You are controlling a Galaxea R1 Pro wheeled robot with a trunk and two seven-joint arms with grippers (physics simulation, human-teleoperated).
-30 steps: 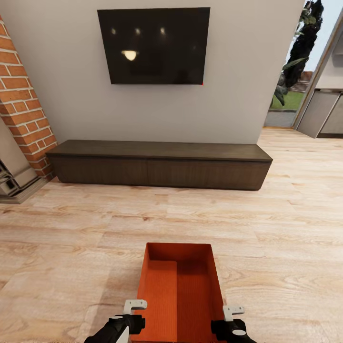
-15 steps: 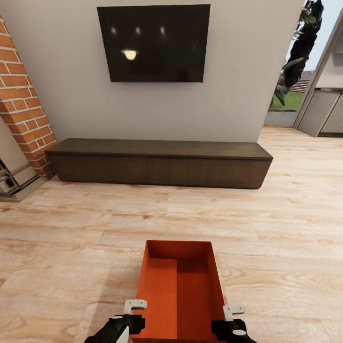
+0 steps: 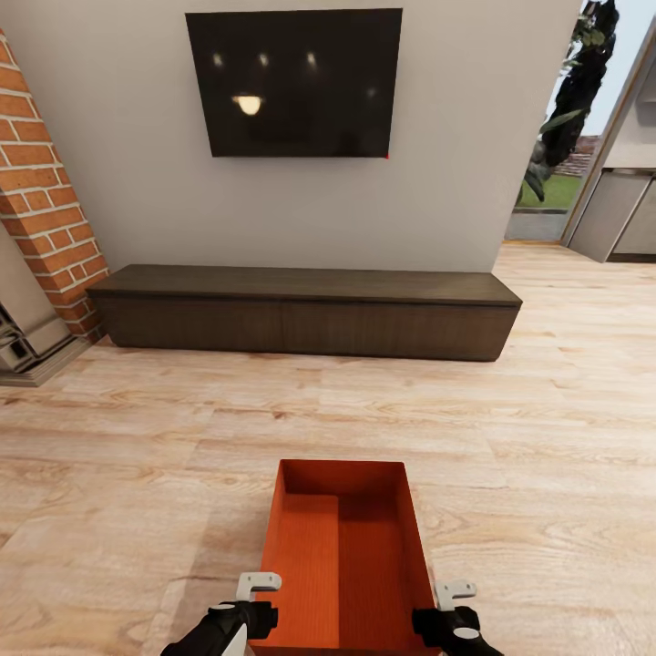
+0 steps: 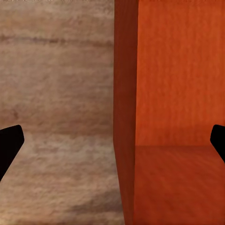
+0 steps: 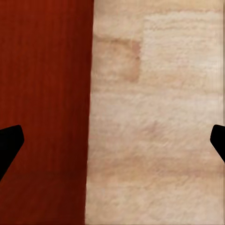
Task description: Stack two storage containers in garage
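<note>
Storage container (image 3: 342,556) sits between left gripper (image 3: 258,597) and right gripper (image 3: 453,609).

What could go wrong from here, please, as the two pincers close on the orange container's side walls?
1. Both pincers, left and right, are open, each straddling one thin wall of the storage container near its closest end; a lift from there may tip the far end down.
2. Only one container shows on the wood floor; the second must still be fetched.
</note>
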